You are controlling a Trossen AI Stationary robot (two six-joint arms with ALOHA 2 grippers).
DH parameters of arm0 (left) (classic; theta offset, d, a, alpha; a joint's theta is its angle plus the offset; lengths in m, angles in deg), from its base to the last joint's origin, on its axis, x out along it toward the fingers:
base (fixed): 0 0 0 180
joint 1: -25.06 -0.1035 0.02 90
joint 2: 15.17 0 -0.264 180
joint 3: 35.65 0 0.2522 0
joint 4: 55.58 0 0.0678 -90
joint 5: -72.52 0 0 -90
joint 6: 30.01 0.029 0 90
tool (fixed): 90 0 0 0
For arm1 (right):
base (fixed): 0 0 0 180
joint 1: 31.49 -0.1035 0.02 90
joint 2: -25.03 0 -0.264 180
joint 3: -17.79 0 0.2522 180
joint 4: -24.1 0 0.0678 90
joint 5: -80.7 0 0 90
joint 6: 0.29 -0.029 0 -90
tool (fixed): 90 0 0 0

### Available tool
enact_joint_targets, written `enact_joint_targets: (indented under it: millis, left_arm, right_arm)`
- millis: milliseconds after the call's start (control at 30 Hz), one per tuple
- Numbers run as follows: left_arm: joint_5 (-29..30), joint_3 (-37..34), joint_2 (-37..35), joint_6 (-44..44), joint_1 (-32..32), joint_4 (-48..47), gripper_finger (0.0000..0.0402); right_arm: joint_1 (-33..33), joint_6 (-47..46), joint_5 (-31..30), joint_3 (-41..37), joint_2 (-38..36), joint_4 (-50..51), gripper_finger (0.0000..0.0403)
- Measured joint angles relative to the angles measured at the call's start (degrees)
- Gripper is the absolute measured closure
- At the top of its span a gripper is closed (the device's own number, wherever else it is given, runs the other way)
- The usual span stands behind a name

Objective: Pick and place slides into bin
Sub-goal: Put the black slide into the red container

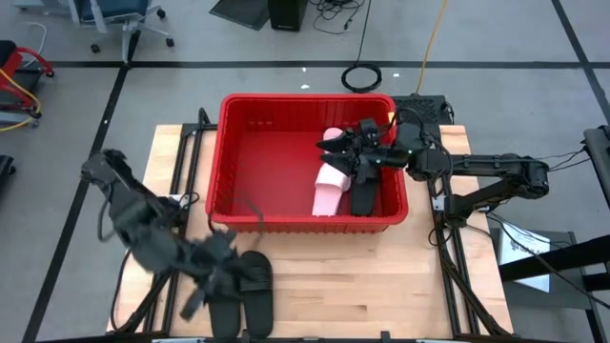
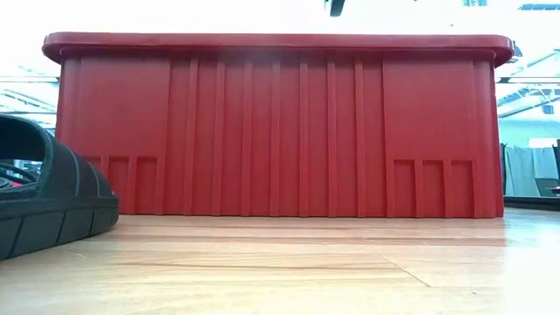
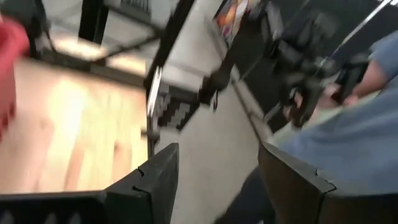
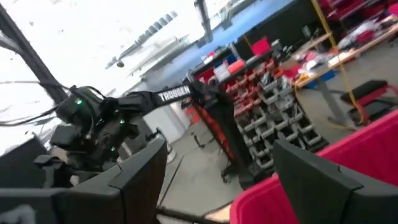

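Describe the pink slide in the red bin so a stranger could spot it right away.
Find the big red bin at the far side of the wooden table. In its right half, under the right gripper, lies the pink slide. It is pale pink; the slide touching its right side is black.

The left arm bends across the lower left of the high view, and its dark two-finger left gripper sits low, near the bottom middle. Its fingers are spread apart with nothing between them. The right arm reaches in from the right side, and its right gripper is also spread wide.
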Motion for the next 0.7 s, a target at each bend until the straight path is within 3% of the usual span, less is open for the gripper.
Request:
enact_joint_targets:
  millis: [133, 367, 700]
  left_arm:
    - [0.2, 0.0, 4.5, -5.9, 3.9, -5.9, 0.0188]
    - [-4.7, 0.0, 10.9, -16.0, 7.1, -23.0, 0.0188]
    - [-7.3, 0.0, 17.7, -19.4, 8.6, -39.9, 0.0188]
  right_arm:
    - [0.0, -0.1, 0.9, 0.0, 0.0, 3.0, 0.0122]
    - [0.0, -0.9, 0.9, 0.0, 0.0, 4.7, 0.0122]
    - [0.0, -1.5, 0.8, 0.0, 0.0, 4.9, 0.0122]
